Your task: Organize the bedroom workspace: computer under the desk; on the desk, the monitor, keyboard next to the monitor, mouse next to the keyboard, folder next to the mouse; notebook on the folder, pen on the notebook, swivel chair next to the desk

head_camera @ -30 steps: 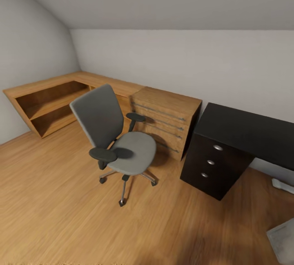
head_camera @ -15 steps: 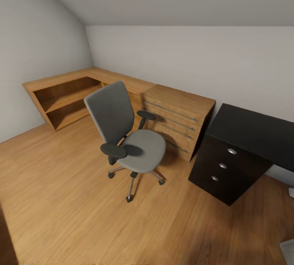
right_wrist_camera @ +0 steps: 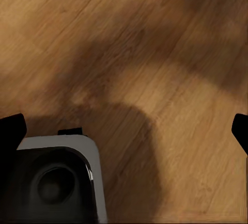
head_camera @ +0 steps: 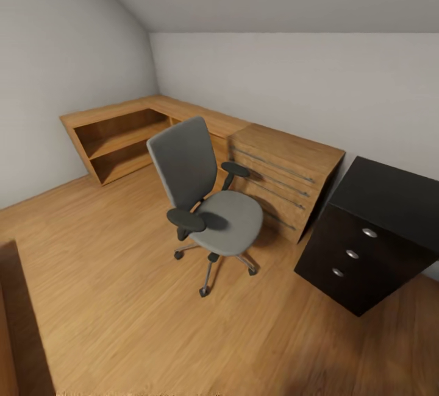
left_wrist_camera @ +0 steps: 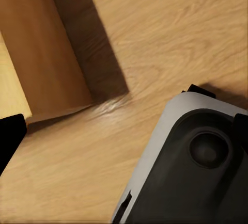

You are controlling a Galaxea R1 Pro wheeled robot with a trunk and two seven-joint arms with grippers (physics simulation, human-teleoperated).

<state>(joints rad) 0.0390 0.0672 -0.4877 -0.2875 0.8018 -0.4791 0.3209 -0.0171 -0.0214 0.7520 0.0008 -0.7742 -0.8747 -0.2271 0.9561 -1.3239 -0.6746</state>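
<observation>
Jaws stand wide and empty on both the left gripper (left_wrist_camera: 124,141) and the right gripper (right_wrist_camera: 124,133), each hanging over bare floor. I see the swivel chair (head_camera: 210,201) in front of the wood dresser (head_camera: 286,164), apart from the desk (head_camera: 390,195), its seat showing no folder. Risk 1: a wooden panel (left_wrist_camera: 41,53) sits near my base; turning could clip it. Risk 2: a push sends the chair rolling on its casters into the dresser
</observation>
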